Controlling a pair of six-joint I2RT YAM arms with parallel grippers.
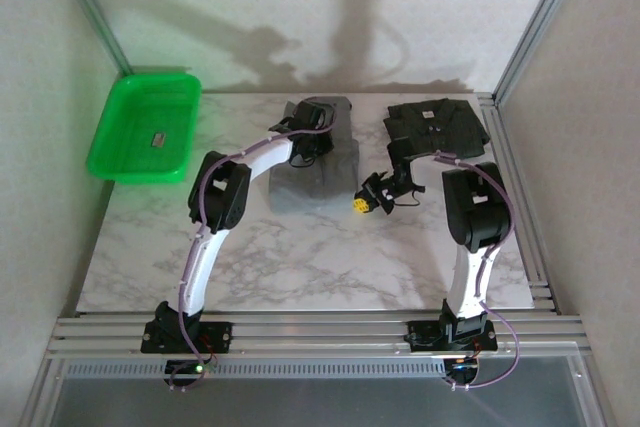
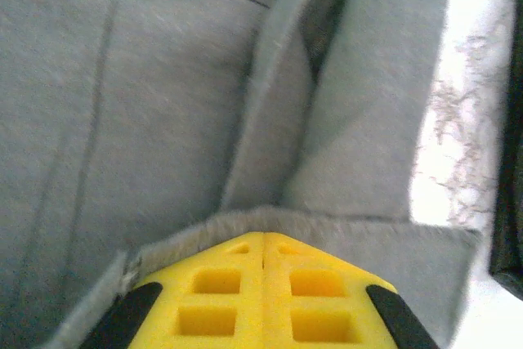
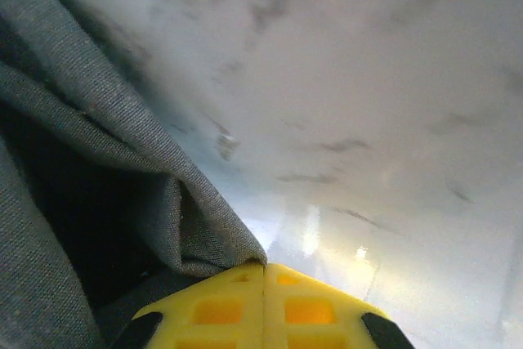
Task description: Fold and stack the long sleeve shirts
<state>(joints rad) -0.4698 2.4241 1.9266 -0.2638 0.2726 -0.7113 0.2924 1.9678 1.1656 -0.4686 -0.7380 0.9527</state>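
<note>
Soft grey shirt (image 1: 310,187) lies at the far middle of the marble-look table (image 1: 330,267), and the charcoal shirt (image 1: 435,122) sits folded in the far right corner. The green plastic tray (image 1: 110,137) at the far left corner holds one small dark item (image 1: 157,139). The left gripper (image 2: 263,239) has its yellow fingers together against a grey hem. The right gripper (image 3: 265,267) is closed too, with woven cloth at its tips, can't tell if it's pinched.

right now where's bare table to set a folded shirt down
The near half of the table, in front of the grey shirt, is bare. The back is crowded: green tray left, dark shirt right, right gripper beside the grey shirt.
</note>
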